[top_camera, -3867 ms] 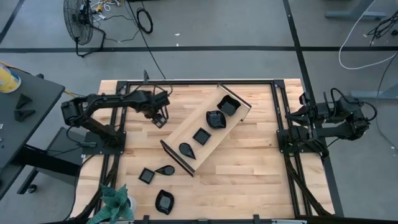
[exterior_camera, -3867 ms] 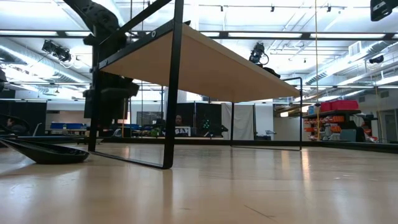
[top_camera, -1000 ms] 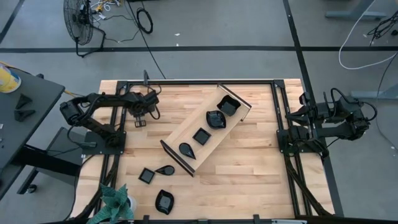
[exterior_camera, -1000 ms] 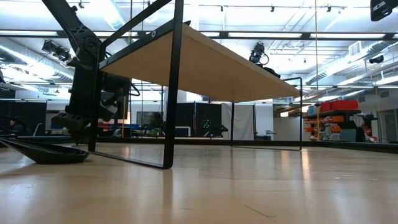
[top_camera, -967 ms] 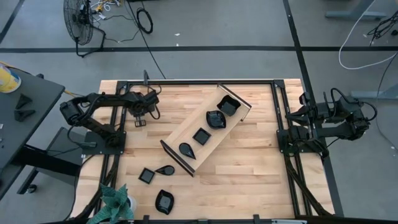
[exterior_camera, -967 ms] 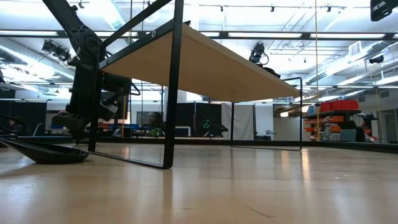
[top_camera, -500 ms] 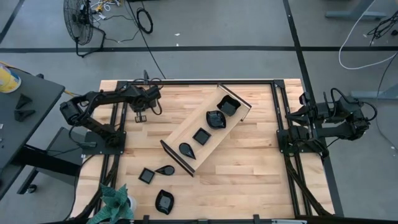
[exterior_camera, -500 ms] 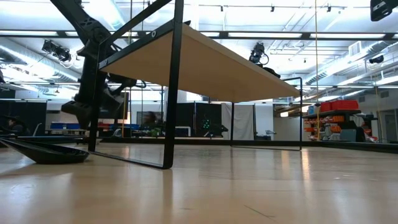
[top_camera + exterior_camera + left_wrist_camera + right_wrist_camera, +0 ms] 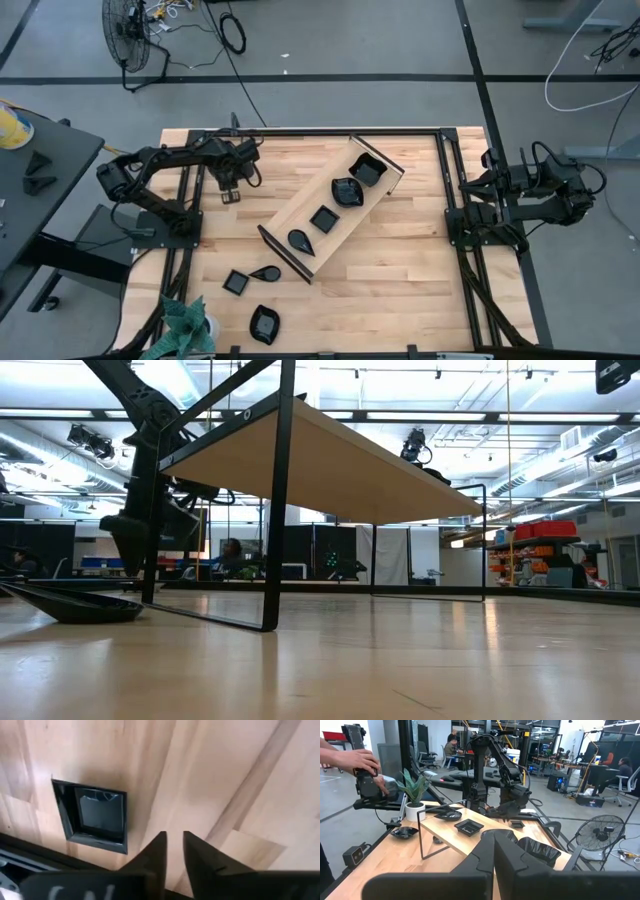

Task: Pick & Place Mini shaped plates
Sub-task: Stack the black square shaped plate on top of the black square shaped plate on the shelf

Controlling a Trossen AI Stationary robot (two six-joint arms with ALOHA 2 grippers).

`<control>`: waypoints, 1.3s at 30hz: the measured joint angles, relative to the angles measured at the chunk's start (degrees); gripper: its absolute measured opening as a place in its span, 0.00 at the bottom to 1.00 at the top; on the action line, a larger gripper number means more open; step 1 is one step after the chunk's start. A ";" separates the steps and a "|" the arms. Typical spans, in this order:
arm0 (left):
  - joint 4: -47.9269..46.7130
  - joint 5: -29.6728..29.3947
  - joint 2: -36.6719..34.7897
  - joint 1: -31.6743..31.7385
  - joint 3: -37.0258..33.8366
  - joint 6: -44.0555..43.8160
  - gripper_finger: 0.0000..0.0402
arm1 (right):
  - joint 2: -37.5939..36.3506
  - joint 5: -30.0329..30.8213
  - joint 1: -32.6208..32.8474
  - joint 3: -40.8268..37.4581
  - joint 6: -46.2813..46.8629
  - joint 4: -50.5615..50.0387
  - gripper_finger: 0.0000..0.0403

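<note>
The left gripper [image 9: 232,190] hovers over the table [image 9: 400,270] near its 10 o'clock corner, and its fingers [image 9: 155,851] now stand a narrow gap apart, where a second ago they were shut. A small square plate [image 9: 232,198] lies flat on the bare wood just below the gripper, apart from the fingers, as the left wrist view shows [image 9: 92,815]. Nearly four seconds ago the same arm reached further toward the tray; it has since drawn back to the 10 o'clock side. The long wooden tray [image 9: 300,215] lies slantwise at the table's centre with four plates in it, unchanged: a wavy one [image 9: 368,171], a round-lobed one [image 9: 346,191], a square one [image 9: 323,218] and a teardrop [image 9: 300,240]. Three more plates [image 9: 265,272] sit toward 7 o'clock as before, beside a small potted plant [image 9: 185,325]. The right gripper [image 9: 494,851] is pressed shut and empty, its arm parked at 3 o'clock.
</note>
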 joint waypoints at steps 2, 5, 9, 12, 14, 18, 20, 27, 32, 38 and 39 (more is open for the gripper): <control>0.14 -0.25 -0.02 0.06 0.00 -1.09 0.23 | 0.01 0.00 0.01 0.01 0.00 0.00 0.03; 0.54 -1.30 -0.02 0.31 0.00 -1.04 0.34 | -0.01 0.00 0.00 0.00 0.00 0.00 0.03; 1.44 -1.74 -0.02 0.33 0.00 0.44 0.49 | -0.01 0.00 0.02 0.01 0.00 0.00 0.03; 2.67 -2.49 -0.02 0.62 -0.04 1.04 0.57 | 0.00 0.00 0.00 0.00 0.00 0.00 0.03; 3.96 -2.64 -0.02 1.22 -0.04 1.36 0.60 | 0.01 0.00 0.02 0.00 0.00 0.00 0.03; 4.83 -2.88 -0.02 2.24 -0.04 3.30 0.63 | -0.01 0.00 0.02 0.00 0.00 0.00 0.03; 4.87 -2.68 -0.02 2.78 -0.06 4.02 0.63 | 0.00 0.00 0.00 0.02 -0.01 0.00 0.03; 5.11 -2.74 -0.02 4.54 -0.07 6.33 0.63 | -0.01 0.00 0.00 0.00 0.00 0.00 0.03; 6.09 -2.41 -0.02 6.10 -0.07 7.52 0.63 | 0.01 0.00 0.00 0.00 0.00 0.00 0.03; 6.07 -2.02 -0.02 6.73 -0.07 8.37 0.63 | 0.00 0.00 0.01 0.00 -0.01 0.00 0.03; 6.07 -2.00 -0.02 6.73 -0.07 8.37 0.63 | -0.01 0.00 0.00 0.00 -0.01 0.00 0.03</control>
